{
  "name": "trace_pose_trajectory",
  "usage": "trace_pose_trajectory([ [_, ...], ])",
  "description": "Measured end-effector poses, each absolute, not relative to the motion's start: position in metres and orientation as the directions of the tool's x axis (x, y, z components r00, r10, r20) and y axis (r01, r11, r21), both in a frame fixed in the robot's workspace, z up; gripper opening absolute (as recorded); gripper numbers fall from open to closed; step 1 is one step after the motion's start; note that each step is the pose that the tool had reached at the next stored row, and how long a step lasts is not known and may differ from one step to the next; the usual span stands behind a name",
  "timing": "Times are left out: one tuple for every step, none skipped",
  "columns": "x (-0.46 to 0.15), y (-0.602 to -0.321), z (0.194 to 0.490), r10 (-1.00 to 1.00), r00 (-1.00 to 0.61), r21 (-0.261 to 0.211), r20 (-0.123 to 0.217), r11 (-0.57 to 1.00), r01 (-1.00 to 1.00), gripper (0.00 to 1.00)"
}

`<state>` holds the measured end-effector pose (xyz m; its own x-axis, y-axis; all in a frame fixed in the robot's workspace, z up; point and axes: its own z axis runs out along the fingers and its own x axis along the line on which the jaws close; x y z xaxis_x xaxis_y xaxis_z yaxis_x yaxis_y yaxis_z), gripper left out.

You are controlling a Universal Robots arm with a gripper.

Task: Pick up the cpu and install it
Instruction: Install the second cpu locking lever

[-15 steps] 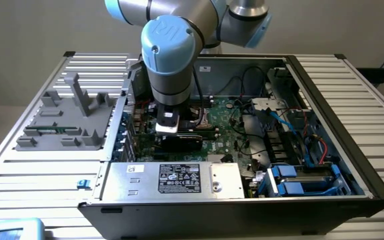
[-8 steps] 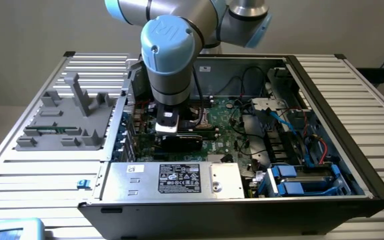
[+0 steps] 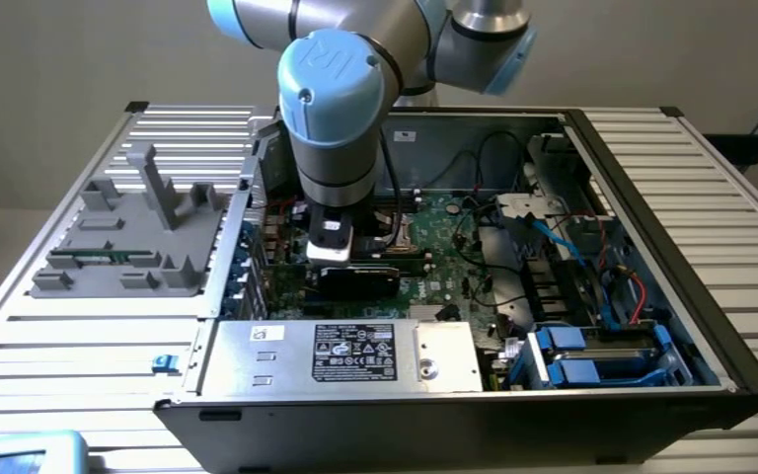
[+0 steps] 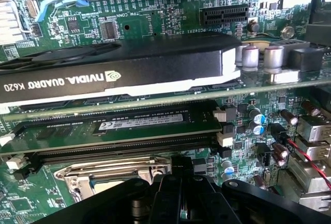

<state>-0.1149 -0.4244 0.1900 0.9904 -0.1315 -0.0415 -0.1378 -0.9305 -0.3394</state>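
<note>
The closed gripper [image 4: 181, 182] hangs low over the motherboard [image 3: 452, 267], just beside the socket [image 4: 111, 175]. Its black body hides the fingertips and any cpu, so the chip's place and heading cannot be told.

The black graphics card shroud [image 4: 119, 61] bore "NVIDIA QUADRO K620"; the green motherboard [image 4: 129, 14] was printed "TPM CONN"; other labels were illegible
</note>
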Motion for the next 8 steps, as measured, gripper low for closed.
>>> trace_pose_trajectory([
  [-0.1148, -0.4240, 0.1899, -0.132, 0.990, -0.340, -0.041, -0.930, -0.138, 0.11],
  [-0.1149, -0.4237, 0.1900, -0.132, 0.990, -0.339, -0.041, -0.930, -0.138, 0.11],
  [-0.1149, -0.4236, 0.1899, -0.132, 0.990, -0.340, -0.041, -0.930, -0.138, 0.11],
  [-0.1149, -0.4233, 0.1899, -0.131, 0.990, -0.339, -0.041, -0.930, -0.138, 0.11],
  [-0.1149, -0.4231, 0.1899, -0.132, 0.990, -0.339, -0.041, -0.930, -0.138, 0.11],
  [-0.1149, -0.4229, 0.1899, -0.132, 0.990, -0.339, -0.041, -0.931, -0.138, 0.11],
  [-0.1149, -0.4228, 0.1899, -0.132, 0.990, -0.339, -0.041, -0.931, -0.138, 0.11],
  [-0.1149, -0.4226, 0.1899, -0.132, 0.990, -0.339, -0.041, -0.931, -0.138, 0.11],
])
